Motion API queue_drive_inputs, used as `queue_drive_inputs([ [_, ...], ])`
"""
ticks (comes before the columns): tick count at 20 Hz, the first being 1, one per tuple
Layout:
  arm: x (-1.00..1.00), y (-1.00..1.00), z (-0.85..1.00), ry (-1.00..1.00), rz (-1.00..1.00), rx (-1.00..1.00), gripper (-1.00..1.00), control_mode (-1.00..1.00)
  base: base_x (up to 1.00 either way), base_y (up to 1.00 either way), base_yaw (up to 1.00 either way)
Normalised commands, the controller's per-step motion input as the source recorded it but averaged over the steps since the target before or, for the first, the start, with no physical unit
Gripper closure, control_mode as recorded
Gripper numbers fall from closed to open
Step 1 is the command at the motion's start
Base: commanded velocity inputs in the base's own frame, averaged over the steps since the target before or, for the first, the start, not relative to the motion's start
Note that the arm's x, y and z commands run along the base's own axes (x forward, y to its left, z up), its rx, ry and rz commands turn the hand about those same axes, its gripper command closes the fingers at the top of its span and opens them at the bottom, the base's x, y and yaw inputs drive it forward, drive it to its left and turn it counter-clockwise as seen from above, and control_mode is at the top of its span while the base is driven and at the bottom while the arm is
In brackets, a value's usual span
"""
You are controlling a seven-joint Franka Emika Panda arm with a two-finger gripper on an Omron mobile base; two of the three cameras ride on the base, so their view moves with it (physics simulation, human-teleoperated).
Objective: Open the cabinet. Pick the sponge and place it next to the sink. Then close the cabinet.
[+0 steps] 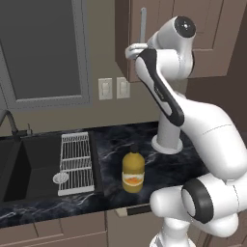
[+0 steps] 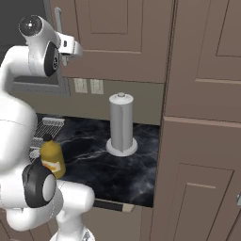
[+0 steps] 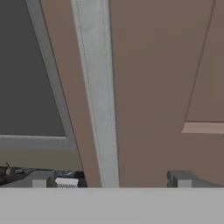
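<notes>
The brown wall cabinet (image 2: 117,37) is closed, and its panelled door (image 3: 148,87) is very close in the hand view. Its long silver bar handle (image 1: 143,24) (image 2: 58,19) runs upright. My gripper (image 1: 132,49) (image 2: 70,47) is raised to the lower part of that handle and is open. In the hand view the handle (image 3: 98,109) passes between my two dark fingertips (image 3: 41,178), which stand wide apart on either side without closing on it. The dark sink (image 1: 29,159) lies at the left of the counter. The sponge is out of view.
A white wire rack (image 1: 76,161) lies along the sink's right side. A yellow-orange bottle (image 1: 133,172) (image 2: 52,160) stands on the black marble counter (image 2: 122,174). A grey paper-towel roll (image 2: 121,124) stands further back. A tall brown cupboard (image 2: 202,141) walls the right.
</notes>
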Motion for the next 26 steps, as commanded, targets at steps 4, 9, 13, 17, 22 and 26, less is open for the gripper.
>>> queue_drive_inputs([
  [4, 0.08, 0.0, 0.0, -0.03, 0.0, 0.0, -1.0, -1.0, 0.0, 0.0, 0.0],
  [9, 0.19, 0.0, 0.0, -0.02, 0.0, 0.0, -1.0, -1.0, 0.0, 0.0, 0.0],
  [13, 0.37, 0.0, 0.0, -0.01, 0.0, 0.0, -1.0, -1.0, 0.0, 0.0, 0.0],
  [17, 0.38, 0.0, 0.0, 0.0, 0.0, 0.0, -1.0, -1.0, 0.0, 0.0, 0.0],
  [22, 0.21, 0.0, -0.02, -0.03, 0.0, 0.0, -1.0, -1.0, 0.0, 0.0, 0.0],
  [26, 0.12, 0.0, -0.1, -0.17, 0.0, 0.0, -1.0, -1.0, 0.0, 0.0, 0.0],
])
